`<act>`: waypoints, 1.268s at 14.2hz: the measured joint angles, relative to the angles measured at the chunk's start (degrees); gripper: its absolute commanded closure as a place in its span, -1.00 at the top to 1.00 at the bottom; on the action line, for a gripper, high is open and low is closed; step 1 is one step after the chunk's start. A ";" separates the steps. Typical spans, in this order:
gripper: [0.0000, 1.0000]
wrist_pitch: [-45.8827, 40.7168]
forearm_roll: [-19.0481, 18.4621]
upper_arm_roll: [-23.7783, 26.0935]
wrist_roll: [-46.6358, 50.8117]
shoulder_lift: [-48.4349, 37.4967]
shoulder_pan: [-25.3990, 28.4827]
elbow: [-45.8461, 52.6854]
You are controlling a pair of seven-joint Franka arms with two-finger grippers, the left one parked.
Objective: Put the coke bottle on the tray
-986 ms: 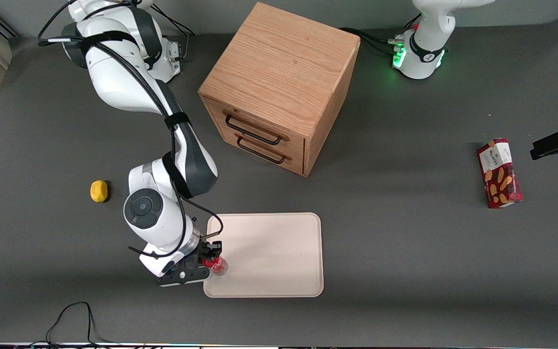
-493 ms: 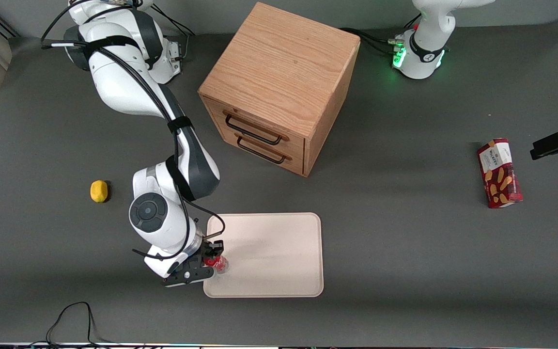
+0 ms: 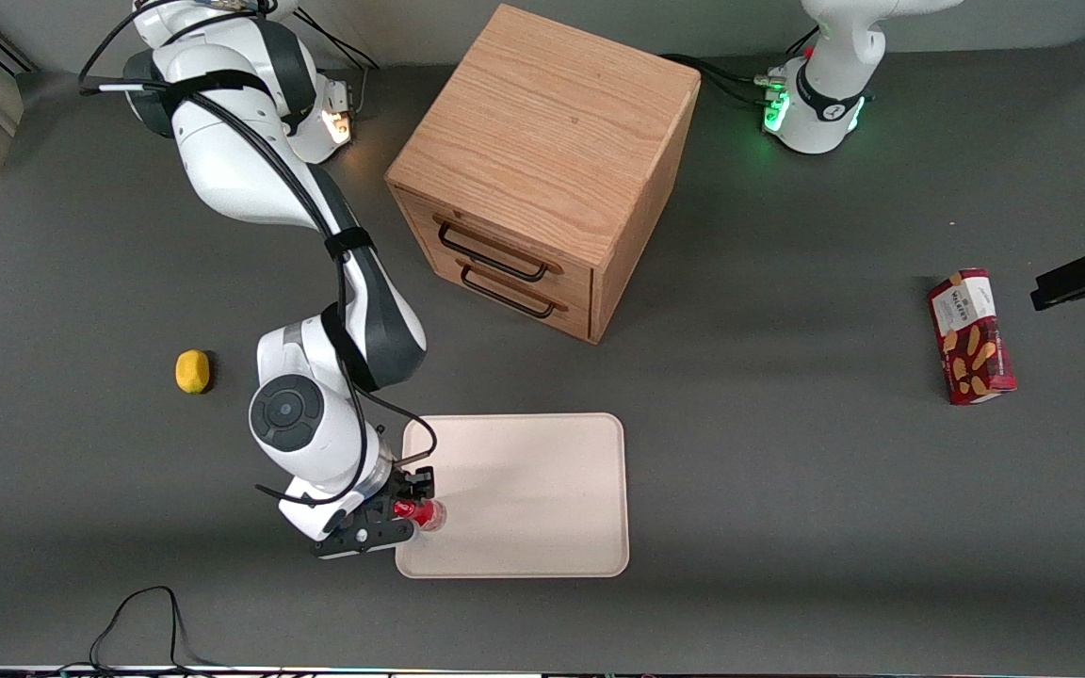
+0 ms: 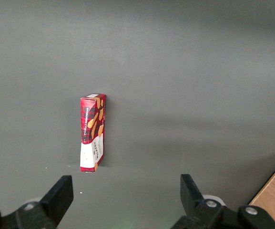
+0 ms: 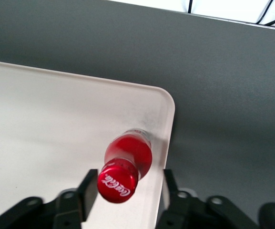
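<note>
- Standing upright on the tray, the coke bottle sits in the corner nearest the front camera at the working arm's end, its base just inside the low rim.
- Judging by its small, slim plastic body, it looks light and stiff but smooth, and tall for its narrow base, so a nudge could tip it; the body below the cap seems the safest place to hold.
- The gripper sits around the bottle near the cap, its fingers spread either side with a visible gap, so nothing is clamped.
- The bottle looks delivered; what seems left is a straight lift away without brushing the cap.
- Elsewhere on the bench, a wooden drawer cabinet stands farther from the front camera than the tray, a yellow lemon lies toward the working arm's end, and a red snack box lies toward the parked arm's end.
</note>
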 measured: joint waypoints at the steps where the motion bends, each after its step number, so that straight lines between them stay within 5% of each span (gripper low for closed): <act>1: 1.00 0.02 0.00 0.00 0.00 0.00 0.00 0.00; 6: 1.00 -3.28 0.30 0.00 2.41 -2.77 -0.07 -0.20; 13: 1.00 -27.60 0.29 0.17 10.72 -24.78 -0.61 -5.68; 18: 1.00 -32.49 0.20 6.03 9.57 -44.37 -13.64 -18.46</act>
